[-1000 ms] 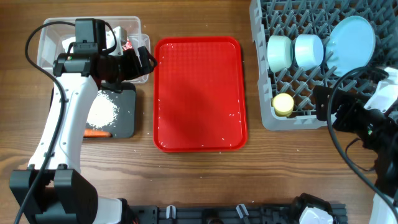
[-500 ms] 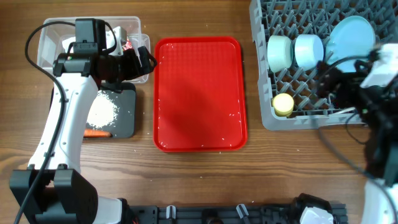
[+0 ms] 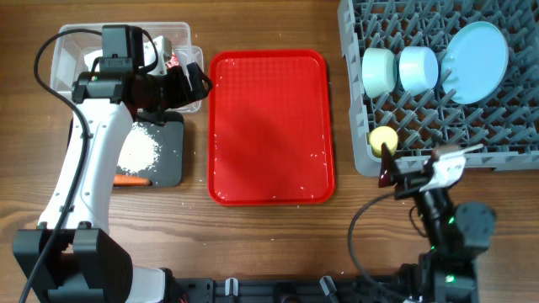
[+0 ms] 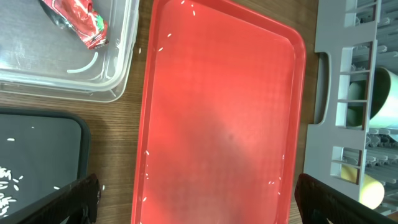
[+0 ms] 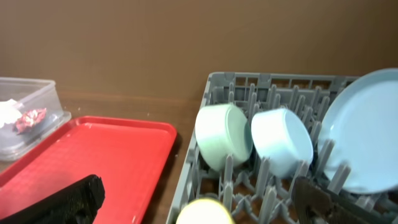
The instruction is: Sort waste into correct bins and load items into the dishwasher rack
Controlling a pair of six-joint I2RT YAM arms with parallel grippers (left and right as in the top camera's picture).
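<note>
The grey dishwasher rack (image 3: 438,126) at the right holds a pale blue plate (image 3: 476,50), two small bowls (image 3: 379,71) (image 3: 417,69) and a yellow cup (image 3: 384,140). The clear tub (image 3: 67,59) at the left contains white tissue (image 3: 97,59) and a red wrapper (image 3: 174,61). Below it, the black tray (image 3: 168,160) carries rice (image 3: 139,150) and a carrot (image 3: 130,179). My left gripper (image 3: 194,84) hovers open at the tub's right end. My right gripper (image 3: 414,171) stands open and empty in front of the rack, facing the cup (image 5: 205,213) and bowls (image 5: 221,137).
A flat red serving tray (image 3: 269,126) lies in the middle with a few stray rice grains on it (image 4: 224,112). The rack's front rim (image 5: 217,81) is close ahead of my right fingers. Bare wooden table runs along the front edge.
My right arm has pulled back from over the rack's front corner towards the table's front edge. The left arm has not moved.
</note>
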